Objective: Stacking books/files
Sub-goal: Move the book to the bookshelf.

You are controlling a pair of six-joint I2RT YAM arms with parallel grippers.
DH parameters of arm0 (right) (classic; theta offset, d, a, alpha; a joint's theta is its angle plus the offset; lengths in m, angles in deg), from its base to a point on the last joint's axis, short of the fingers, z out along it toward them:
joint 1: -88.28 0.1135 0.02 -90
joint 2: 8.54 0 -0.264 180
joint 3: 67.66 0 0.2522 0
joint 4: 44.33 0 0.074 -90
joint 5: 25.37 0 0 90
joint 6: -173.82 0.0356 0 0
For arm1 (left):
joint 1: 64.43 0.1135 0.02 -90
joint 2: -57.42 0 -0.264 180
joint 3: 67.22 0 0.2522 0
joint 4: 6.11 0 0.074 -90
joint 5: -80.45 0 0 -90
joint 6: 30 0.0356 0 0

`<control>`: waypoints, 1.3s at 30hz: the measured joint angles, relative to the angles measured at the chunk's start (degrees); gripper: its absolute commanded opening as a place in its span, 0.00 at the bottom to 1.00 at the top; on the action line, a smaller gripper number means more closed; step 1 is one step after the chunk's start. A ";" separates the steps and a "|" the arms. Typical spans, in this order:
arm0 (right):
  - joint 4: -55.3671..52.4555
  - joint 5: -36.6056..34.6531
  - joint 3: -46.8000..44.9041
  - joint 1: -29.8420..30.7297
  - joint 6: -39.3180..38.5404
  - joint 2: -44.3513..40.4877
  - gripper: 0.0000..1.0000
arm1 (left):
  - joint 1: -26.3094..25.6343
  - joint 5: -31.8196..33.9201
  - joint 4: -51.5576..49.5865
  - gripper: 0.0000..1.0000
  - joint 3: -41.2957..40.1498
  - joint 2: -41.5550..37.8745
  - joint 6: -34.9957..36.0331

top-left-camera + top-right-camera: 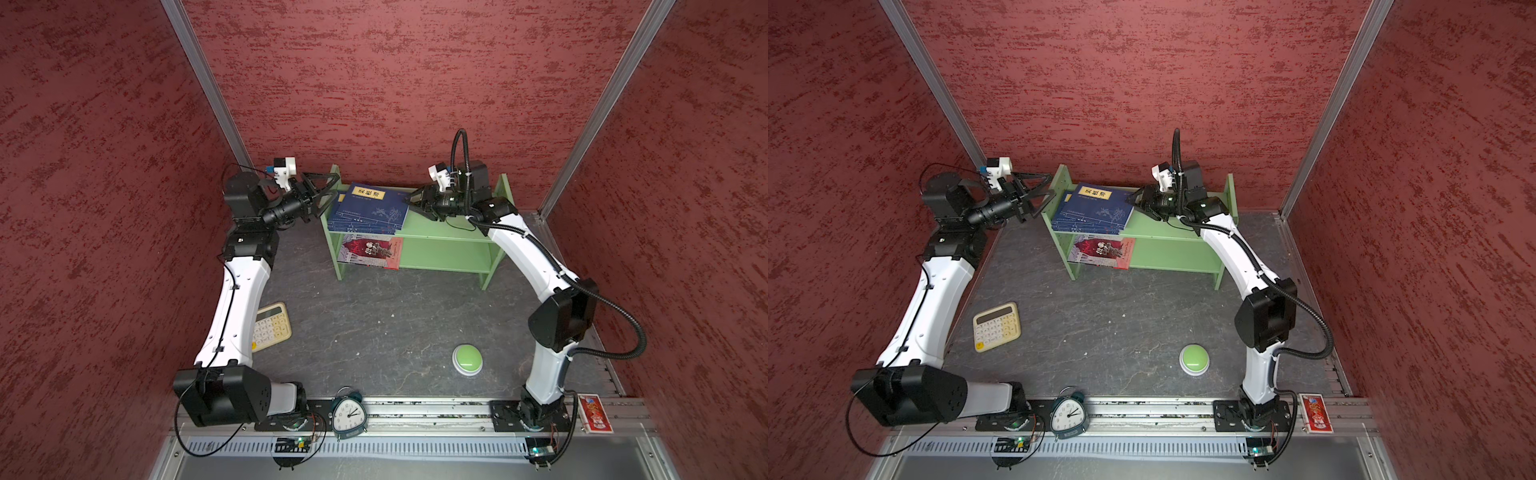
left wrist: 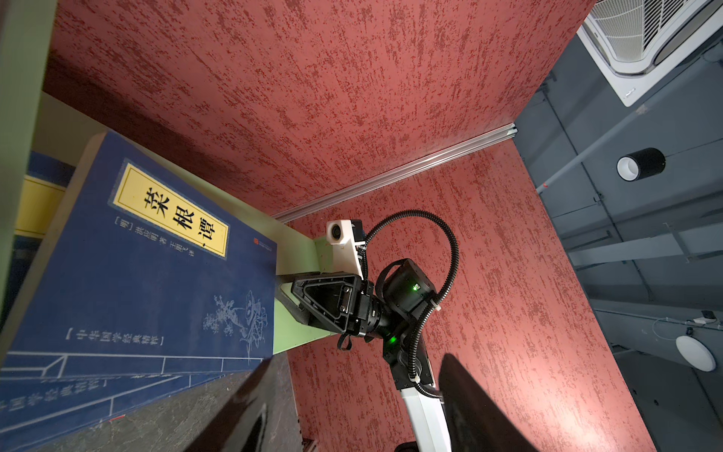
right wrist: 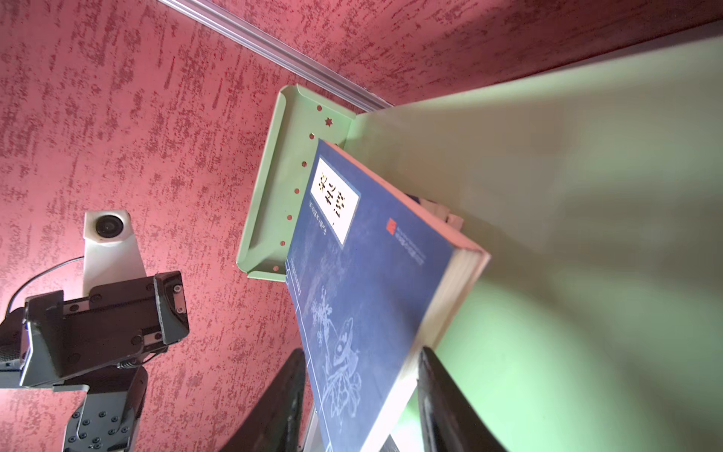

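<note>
On the top board of the green shelf [image 1: 449, 226], toward its left end, a stack of navy books [image 1: 353, 226] lies flat. The top navy book [image 1: 368, 203] shows its yellow title label and sits slightly askew on those beneath it. One board lower, directly under the stack, the red-and-white book [image 1: 370, 251] also lies flat.

The right gripper [image 1: 413, 201] reaches in from the shelf's right side. In the right wrist view its fingers [image 3: 450, 399] stand either side of the top navy book's right edge, one on the cover side and one on the page side. Whether they press on the book cannot be told.

The left gripper [image 1: 336, 185] hangs just beside the shelf's left side panel, pointing toward the stack, its jaws apart and holding nothing.

The shelf stands at the back of the dark table [image 1: 374, 316]. Well apart from it, nearer the front, are a cream calculator [image 1: 996, 326] on the left, a green button [image 1: 467, 359] right of centre, an alarm clock [image 1: 348, 413] on the front rail and a small red packet [image 1: 595, 413] at the front right corner.
</note>
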 measured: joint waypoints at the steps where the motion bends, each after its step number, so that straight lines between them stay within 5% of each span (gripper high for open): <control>1: 0.13 -0.02 -0.11 0.00 0.22 0.00 0.47 | 0.00 -0.02 0.00 0.67 0.00 0.00 0.00; 21: -1.57 -2.64 -0.46 -0.04 -0.63 0.00 0.47 | -0.22 -0.17 0.04 0.67 -0.04 0.02 -0.39; 39: 2.23 -1.20 -1.68 -0.02 1.57 0.44 0.33 | -0.22 -0.22 0.39 0.67 -0.42 0.02 -0.39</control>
